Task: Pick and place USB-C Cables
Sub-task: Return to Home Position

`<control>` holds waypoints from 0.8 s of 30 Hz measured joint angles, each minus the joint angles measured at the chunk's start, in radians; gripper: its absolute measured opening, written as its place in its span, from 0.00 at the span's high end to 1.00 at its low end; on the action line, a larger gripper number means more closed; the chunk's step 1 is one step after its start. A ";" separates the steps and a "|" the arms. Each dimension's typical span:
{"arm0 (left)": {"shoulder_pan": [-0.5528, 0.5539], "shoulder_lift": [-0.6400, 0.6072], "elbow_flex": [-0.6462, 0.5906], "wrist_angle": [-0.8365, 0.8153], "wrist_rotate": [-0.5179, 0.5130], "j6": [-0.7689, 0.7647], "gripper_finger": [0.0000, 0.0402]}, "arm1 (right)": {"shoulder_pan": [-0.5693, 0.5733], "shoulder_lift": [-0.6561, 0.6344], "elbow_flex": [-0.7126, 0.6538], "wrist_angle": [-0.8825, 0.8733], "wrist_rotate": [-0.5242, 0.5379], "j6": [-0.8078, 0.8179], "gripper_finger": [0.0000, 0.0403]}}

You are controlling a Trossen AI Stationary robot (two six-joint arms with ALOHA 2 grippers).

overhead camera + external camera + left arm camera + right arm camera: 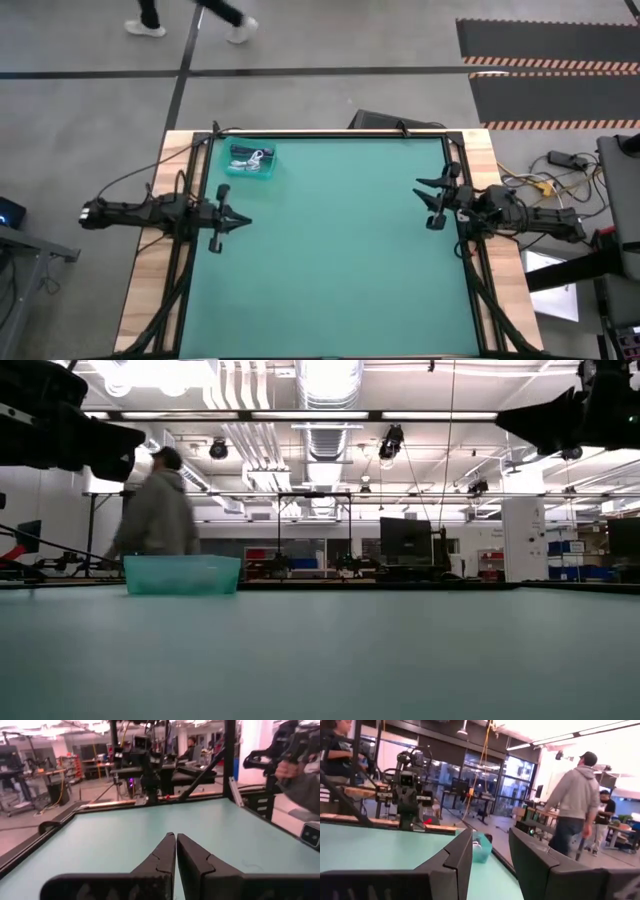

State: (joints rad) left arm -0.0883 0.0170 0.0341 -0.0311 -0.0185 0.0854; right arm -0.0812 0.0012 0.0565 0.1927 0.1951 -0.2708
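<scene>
USB-C Cables lie bundled in teal tray at table's far left corner, well apart from both grippers. Left gripper fingers clenched, empty. Right gripper fingers spread, empty. Person beyond table.

Left arm at 9 o'clock, right arm at 3 o'clock, both matte black, tapered claw fingers, stepped inner edges

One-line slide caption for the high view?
USB-C cables in teal tray; left gripper shut, right gripper open, at opposite table edges.
</scene>
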 joint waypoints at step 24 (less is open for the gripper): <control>0.000 0.063 -0.027 0.098 0.014 0.000 1.00 | 0.000 0.070 -0.044 0.021 -0.169 0.271 0.71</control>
State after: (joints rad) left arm -0.0887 0.0805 0.0067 0.0674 -0.0044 0.0853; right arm -0.0811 0.0712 0.0120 0.2139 0.0257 0.0006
